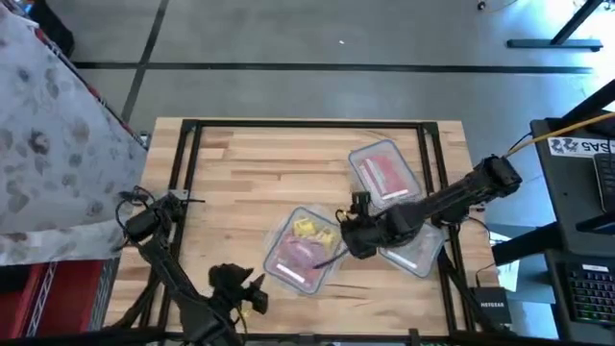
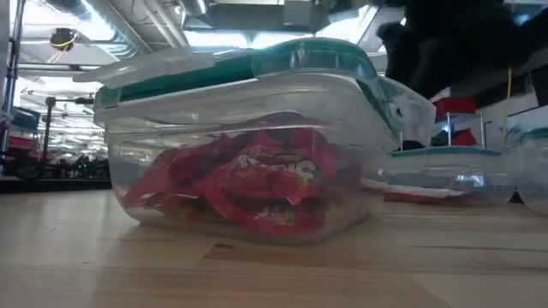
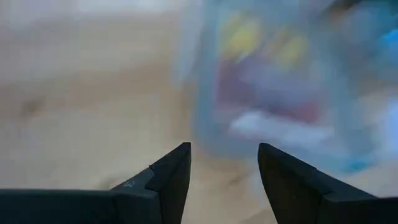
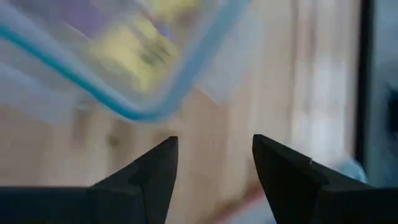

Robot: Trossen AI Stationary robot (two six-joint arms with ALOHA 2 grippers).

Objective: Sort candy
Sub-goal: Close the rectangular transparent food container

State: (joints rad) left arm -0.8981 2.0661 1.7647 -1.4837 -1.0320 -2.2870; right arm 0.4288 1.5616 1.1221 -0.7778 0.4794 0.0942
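A clear tub near the table's middle holds yellow candy and purple-pink candy. A second clear tub, farther back and to the right, holds a thin layer of red candy. My right gripper is open beside the mixed tub's right side, whose teal rim shows just ahead of it, with nothing between the fingers. My left gripper is open near the front edge. It faces the mixed tub and is apart from it.
Another clear container or lid lies under my right arm at the right front. A black frame runs along the table's back and sides. Bare wood lies at the back left. Cloth hangs off the table's left.
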